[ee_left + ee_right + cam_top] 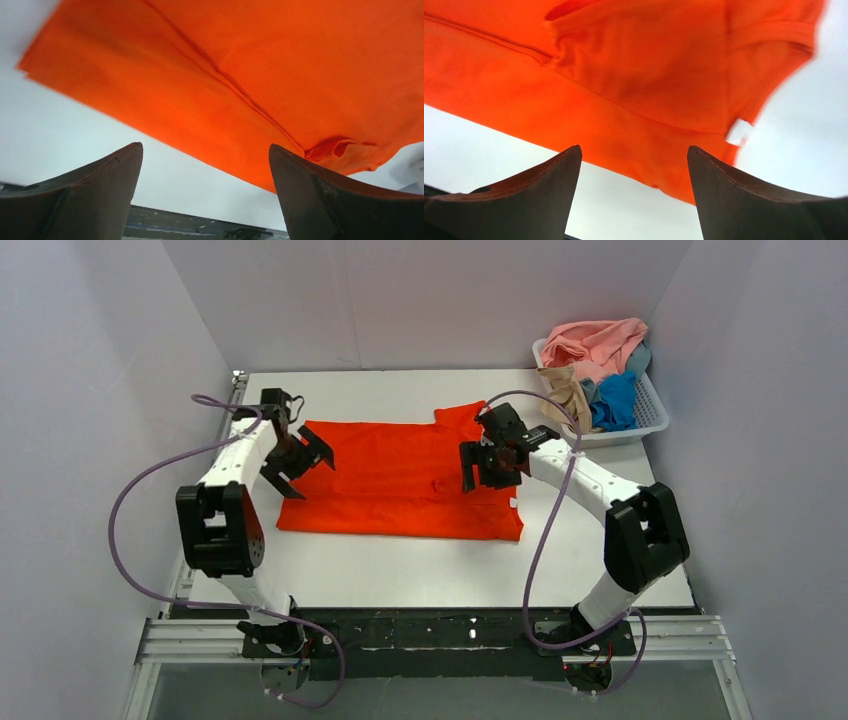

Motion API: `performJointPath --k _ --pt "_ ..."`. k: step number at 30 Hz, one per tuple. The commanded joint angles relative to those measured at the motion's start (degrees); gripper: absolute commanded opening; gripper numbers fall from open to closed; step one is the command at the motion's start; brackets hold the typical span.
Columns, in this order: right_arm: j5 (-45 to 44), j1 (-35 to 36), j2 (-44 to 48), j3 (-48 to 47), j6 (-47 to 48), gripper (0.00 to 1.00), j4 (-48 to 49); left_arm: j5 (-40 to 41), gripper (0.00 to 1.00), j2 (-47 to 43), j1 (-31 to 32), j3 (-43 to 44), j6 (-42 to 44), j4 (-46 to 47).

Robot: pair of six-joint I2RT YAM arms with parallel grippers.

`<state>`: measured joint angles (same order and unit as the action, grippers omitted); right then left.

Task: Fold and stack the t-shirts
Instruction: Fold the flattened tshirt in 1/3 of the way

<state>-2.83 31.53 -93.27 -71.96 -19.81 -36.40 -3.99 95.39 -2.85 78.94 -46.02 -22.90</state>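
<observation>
T-shirt [400, 485] beneath left tool [305, 468], right tool [490, 478]

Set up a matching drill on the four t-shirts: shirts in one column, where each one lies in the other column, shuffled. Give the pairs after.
Column 1
1. orange-red t-shirt
2. salmon pink t-shirt
3. blue t-shirt
4. tan-beige t-shirt

Column 2
A. draped over the rim of the white basket, on the side toward the orange-red one
B. spread flat on the middle of the table
C. on top of the heap, at the basket's far end
D. down in the basket, nearer than the pink one

Pairs: 1-B, 2-C, 3-D, 4-A
</observation>
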Motion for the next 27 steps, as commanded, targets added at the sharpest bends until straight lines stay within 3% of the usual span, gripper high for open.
performJointPath --k 1,6,11,17,22,27 --pt "9.51 0.12 -4.58 1.11 -1.71 0.85 10.40 -6.60 0.98 9.07 5.09 -0.25 3.69 -0.82" --pt "8.84 0.11 -11.22 0.20 -2.21 0.84 9.47 -8.64 0.98 15.26 5.57 -1.85 1.28 2.79" --pt "9.15 0.12 -12.61 3.65 -3.01 0.82 7.73 -6.48 0.98 13.70 5.84 -7.64 1.62 3.75" --pt "7.65 0.11 -4.29 14.79 -5.95 0.82 5.32 -5.89 0.98 6.03 6.62 -18.92 -0.11 4.06" --pt "11.87 0.42 3.02 24.09 -8.98 0.81 3.79 -6.07 0.98 -2.67 9.71 -29.11 -4.85 6.70" --pt "9.46 1.17 8.86 29.62 -11.94 0.81 1.44 -5.32 0.98 -8.46 12.87 -33.53 -6.75 7.11"
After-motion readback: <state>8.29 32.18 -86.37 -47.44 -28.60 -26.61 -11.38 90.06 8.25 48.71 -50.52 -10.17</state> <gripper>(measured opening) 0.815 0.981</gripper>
